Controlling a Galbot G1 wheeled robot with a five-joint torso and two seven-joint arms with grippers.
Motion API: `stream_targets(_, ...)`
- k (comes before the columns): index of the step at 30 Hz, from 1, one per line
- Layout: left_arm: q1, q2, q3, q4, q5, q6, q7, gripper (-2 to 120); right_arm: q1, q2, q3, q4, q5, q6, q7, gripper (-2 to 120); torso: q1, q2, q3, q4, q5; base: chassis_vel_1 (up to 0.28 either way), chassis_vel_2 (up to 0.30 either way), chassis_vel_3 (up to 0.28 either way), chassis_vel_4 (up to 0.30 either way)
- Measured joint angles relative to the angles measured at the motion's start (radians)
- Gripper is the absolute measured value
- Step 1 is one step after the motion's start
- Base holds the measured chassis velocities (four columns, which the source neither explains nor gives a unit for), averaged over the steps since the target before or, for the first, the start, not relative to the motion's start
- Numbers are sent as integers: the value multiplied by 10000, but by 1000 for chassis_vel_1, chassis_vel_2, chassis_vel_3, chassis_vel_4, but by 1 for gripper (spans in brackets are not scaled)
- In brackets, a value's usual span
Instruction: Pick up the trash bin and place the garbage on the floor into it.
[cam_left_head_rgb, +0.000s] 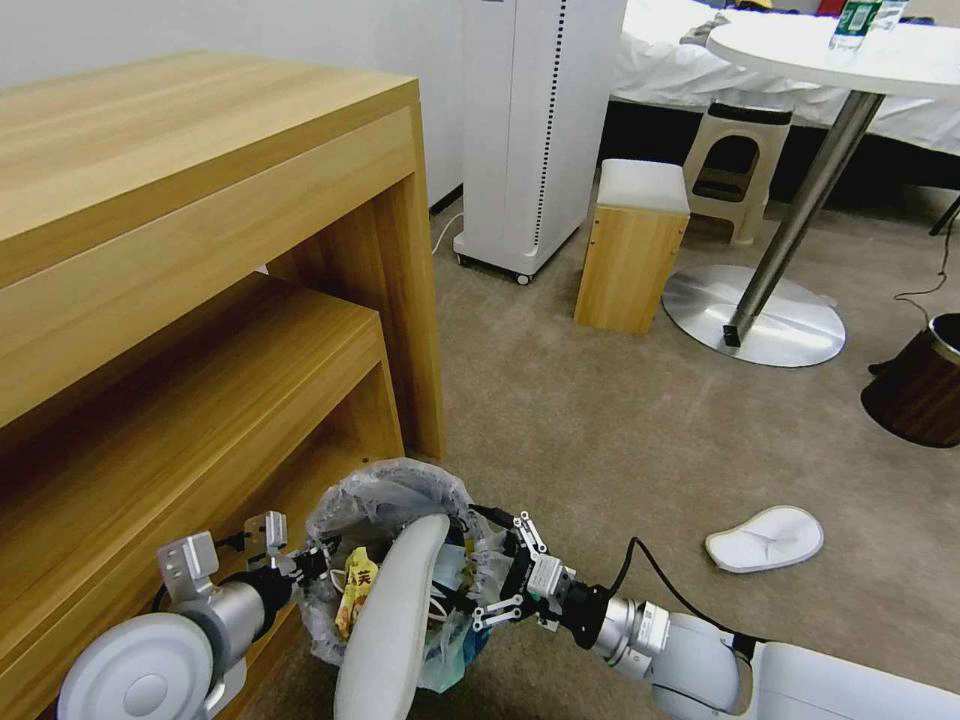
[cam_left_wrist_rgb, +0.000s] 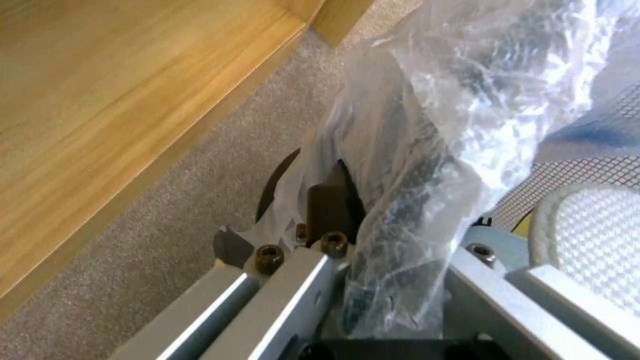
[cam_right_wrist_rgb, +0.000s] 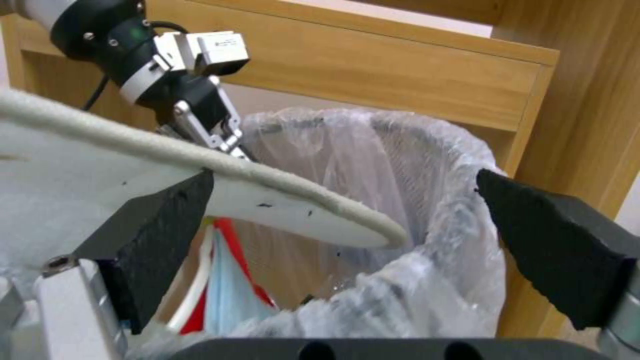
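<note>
The trash bin (cam_left_head_rgb: 385, 500), lined with a crinkled clear bag, hangs by the foot of the wooden shelf unit. My left gripper (cam_left_wrist_rgb: 373, 250) is shut on its rim and bag, on the shelf side. A white slipper (cam_left_head_rgb: 392, 620) leans out of the bin over the near rim. Inside lie a yellow wrapper (cam_left_head_rgb: 355, 588) and a light-blue face mask (cam_right_wrist_rgb: 227, 295) with something red beside it. My right gripper (cam_left_head_rgb: 490, 590) is open at the bin's other side; its black pads (cam_right_wrist_rgb: 160, 235) stand wide apart, and the slipper (cam_right_wrist_rgb: 280, 200) crosses just past one pad. A second white slipper (cam_left_head_rgb: 765, 538) lies on the beige floor (cam_left_head_rgb: 600, 430).
The wooden shelf unit (cam_left_head_rgb: 200, 330) stands close on the left. Farther off are a white appliance (cam_left_head_rgb: 535, 130), a wooden stool (cam_left_head_rgb: 632, 245), a plastic stool (cam_left_head_rgb: 735, 170) and a round table on a metal foot (cam_left_head_rgb: 755, 315). A brown bin (cam_left_head_rgb: 920, 385) stands at the right edge.
</note>
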Motion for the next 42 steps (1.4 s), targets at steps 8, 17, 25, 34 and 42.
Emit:
stream_targets(8,93,19,28,-21,-9,14,18,0,8,-44,175,-66,3,-78,65,100,0,0,0,0,-1,0,0,0,0)
stream_targets(17,217,125,203,4,-107,22,21,0,18,-444,355,-127,78,-37,80,100,0,0,0,0,0,0,0,0,0)
stream_targets(25,137,194,412,173,-142,30,37,0,-54,-502,633,-298,131,4,59,100,0,0,0,0,1,0,0,0,0)
stream_targets(34,149,213,452,251,-139,33,87,0,-176,-500,981,-452,114,1,417,100,0,0,0,-1,-1,0,0,0,0)
stream_targets(42,-13,267,293,333,-157,32,141,0,-272,-284,2073,-640,148,-440,1623,100,2,-1,0,0,0,0,0,0,0)
